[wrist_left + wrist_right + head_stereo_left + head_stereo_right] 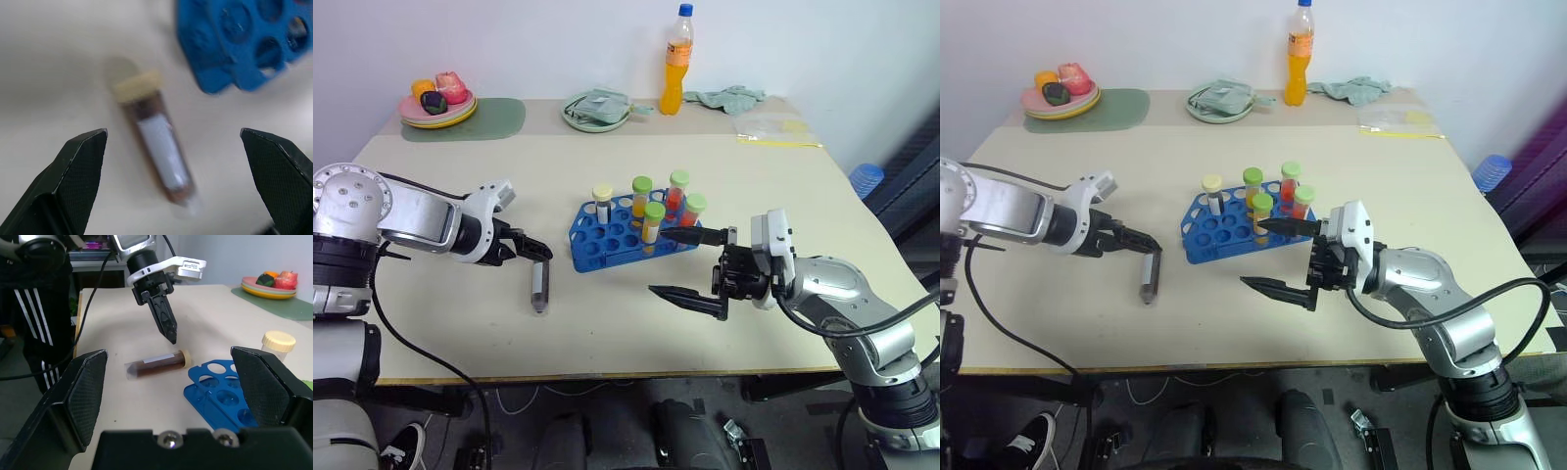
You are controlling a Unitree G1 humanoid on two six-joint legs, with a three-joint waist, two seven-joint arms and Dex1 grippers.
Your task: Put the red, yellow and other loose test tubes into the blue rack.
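A blue rack (628, 233) sits near the middle of a big pale table (607, 313). Five tubes stand up in its holes: one with a cream cap (602, 204) at the end nearer the left arm, and four with green caps. Two of the green-capped ones, (653, 221) and (641, 195), hold yellow liquid. The other two, (677, 189) and (694, 211), hold red-orange liquid.

One loose tube (540, 286) lies flat on the table, just beside the rack on its left side. It has a cream cap and dark stuff inside (a white label runs along it). It does not touch the rack.

The left gripper (540, 250) hangs right above this lying tube, pointing down at it. Its two black fingers (80, 169) stand wide apart, with the tube between them further on, and they hold nothing.

The right gripper (690, 264) is on the other side of the rack, pointing sideways toward it. Its fingers are wide apart too and hold nothing. One finger (695, 236) reaches close to the rack's near corner.

At the far edge of the table stand an orange drink bottle (676, 61), a plate of toy food (437, 101) on a green mat (499, 119), a green dish (597, 110) and a crumpled cloth (729, 97).
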